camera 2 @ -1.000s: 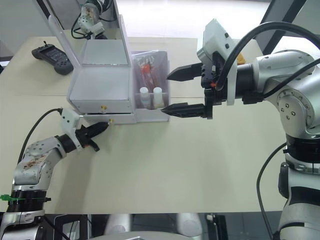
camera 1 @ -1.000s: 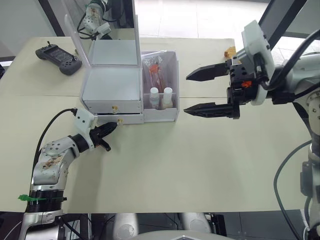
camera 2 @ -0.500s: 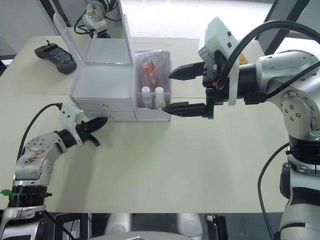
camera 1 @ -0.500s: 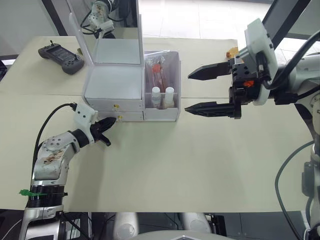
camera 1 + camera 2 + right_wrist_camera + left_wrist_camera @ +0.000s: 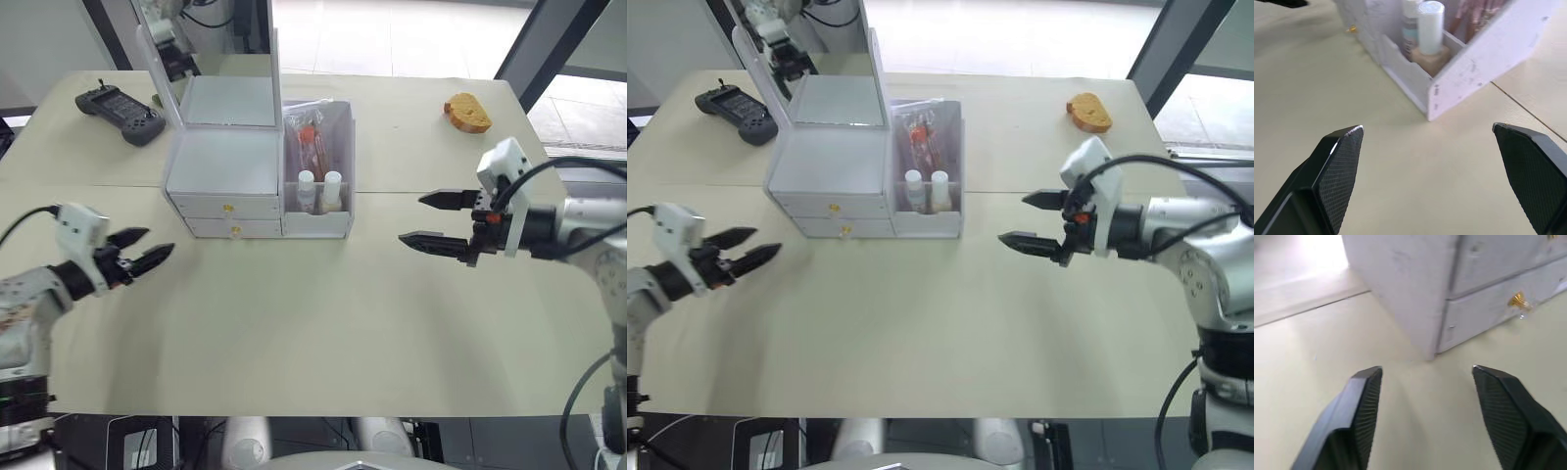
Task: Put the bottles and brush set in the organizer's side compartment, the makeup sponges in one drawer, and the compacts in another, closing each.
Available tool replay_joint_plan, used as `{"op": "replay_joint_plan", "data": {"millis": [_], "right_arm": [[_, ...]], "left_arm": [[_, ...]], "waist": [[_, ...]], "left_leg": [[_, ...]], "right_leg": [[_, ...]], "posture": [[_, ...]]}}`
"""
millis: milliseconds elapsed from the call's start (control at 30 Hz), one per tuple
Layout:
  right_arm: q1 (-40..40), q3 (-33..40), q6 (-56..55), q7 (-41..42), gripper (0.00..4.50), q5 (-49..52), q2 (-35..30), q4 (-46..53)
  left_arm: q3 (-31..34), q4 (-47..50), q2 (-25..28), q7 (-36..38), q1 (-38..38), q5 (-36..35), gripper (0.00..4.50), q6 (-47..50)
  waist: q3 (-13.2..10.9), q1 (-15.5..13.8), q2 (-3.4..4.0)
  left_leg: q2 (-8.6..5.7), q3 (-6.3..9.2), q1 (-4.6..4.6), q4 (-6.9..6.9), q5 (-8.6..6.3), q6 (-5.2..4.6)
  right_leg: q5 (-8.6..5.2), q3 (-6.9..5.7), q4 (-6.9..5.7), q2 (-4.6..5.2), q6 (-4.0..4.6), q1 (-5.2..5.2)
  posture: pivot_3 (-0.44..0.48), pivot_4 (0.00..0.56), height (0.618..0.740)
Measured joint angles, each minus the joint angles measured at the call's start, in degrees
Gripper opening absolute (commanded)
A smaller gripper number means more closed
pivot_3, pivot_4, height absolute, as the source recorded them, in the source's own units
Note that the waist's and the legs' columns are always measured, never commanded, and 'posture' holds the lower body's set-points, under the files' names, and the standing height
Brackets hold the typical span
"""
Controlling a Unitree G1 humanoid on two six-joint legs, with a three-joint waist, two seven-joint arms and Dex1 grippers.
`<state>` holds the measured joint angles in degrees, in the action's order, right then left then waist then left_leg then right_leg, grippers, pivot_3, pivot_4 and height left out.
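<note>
The white organizer [image 5: 223, 162] stands at the table's back, mirror lid up. Both of its gold-knobbed drawers [image 5: 233, 229] are shut. Its side compartment [image 5: 319, 223] holds the two white-capped bottles [image 5: 318, 184] at the front and the brush set [image 5: 308, 140] behind them. My left gripper [image 5: 157, 243] hovers open, well left of the lower drawer, with nothing between its fingers. My right gripper [image 5: 411, 219] is open and empty, a little right of the side compartment. The right wrist view shows the bottles [image 5: 1429, 22] close up. The makeup sponges and compacts are out of view.
A black handheld controller [image 5: 120, 108] lies at the back left. An orange-brown lump [image 5: 468, 113] sits at the back right. A seam crosses the table [image 5: 294, 323] level with the organizer's front.
The lower drawer, slightly out a second ago, now sits flush. My left gripper has drawn back to the left and opened. The right arm has pulled back to the right and dropped lower.
</note>
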<state>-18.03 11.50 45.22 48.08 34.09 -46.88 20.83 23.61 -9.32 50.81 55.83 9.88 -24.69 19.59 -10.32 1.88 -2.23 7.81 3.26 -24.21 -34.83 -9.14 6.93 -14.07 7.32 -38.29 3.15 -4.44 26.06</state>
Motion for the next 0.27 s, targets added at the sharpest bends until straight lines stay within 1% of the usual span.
{"op": "replay_joint_plan", "data": {"millis": [100,200,267], "right_arm": [[8.43,5.32,-6.92,-5.35,4.5,-3.06,6.08,-0.11],[14.07,10.81,-15.91,-10.51,4.5,-6.54,12.38,-0.36],[16.0,12.65,-19.92,-12.03,4.5,-8.09,13.57,-1.35]], "left_arm": [[0.06,-5.15,3.09,0.19,3.03,2.22,4.49,-2.86],[-1.81,-9.69,3.82,0.01,6.61,4.39,4.49,-3.33],[-3.15,-10.97,3.66,0.15,7.58,4.88,4.49,-3.5]], "waist": [[0.01,-0.08,0.0],[0.02,-0.23,0.01],[0.02,-0.1,0.01]], "left_leg": [[0.0,-0.09,0.0,-0.01,0.01,0.01],[0.0,-0.07,0.02,-0.01,0.01,0.02],[0.0,-0.08,0.01,0.0,0.01,0.03]], "right_leg": [[0.07,0.05,0.17,0.03,0.03,-0.03],[0.09,0.02,0.18,0.01,0.01,-0.08],[0.1,0.02,0.19,0.01,0.02,-0.08]], "posture": [[0.0,0.15,0.705],[0.0,0.15,0.705],[0.0,0.15,0.705]]}}
